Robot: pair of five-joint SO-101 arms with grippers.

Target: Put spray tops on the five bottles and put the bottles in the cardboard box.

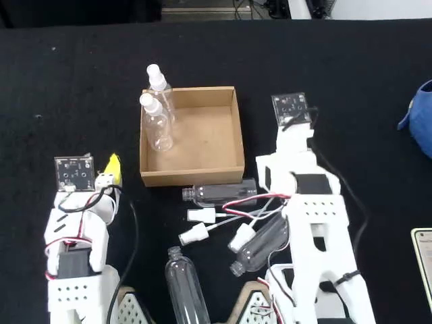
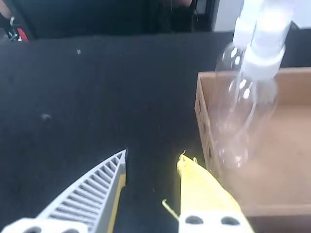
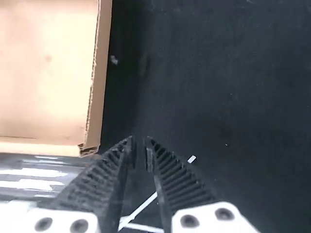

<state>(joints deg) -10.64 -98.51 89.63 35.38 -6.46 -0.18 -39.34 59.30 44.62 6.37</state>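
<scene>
The cardboard box (image 1: 202, 169) stands at the table's middle, and two clear bottles with white spray tops (image 1: 156, 121) (image 1: 160, 88) lean in its left side. Three uncapped bottles lie in front of it (image 1: 219, 193) (image 1: 185, 283) (image 1: 262, 244), with loose spray tops (image 1: 201, 216) (image 1: 194, 235) (image 1: 241, 236) among them. My left gripper (image 2: 153, 158) is shut and holds nothing, just left of the box wall (image 2: 203, 121); the capped bottles (image 2: 245, 107) rise beside it. My right gripper (image 3: 139, 141) is shut on nothing over the black cloth, by the box's near right corner (image 3: 90, 145).
A blue object (image 1: 420, 125) sits at the right edge of the table, with a pale card (image 1: 423, 260) below it. The right arm (image 1: 304, 196) stands over the loose bottles. Bare black cloth lies left of and behind the box.
</scene>
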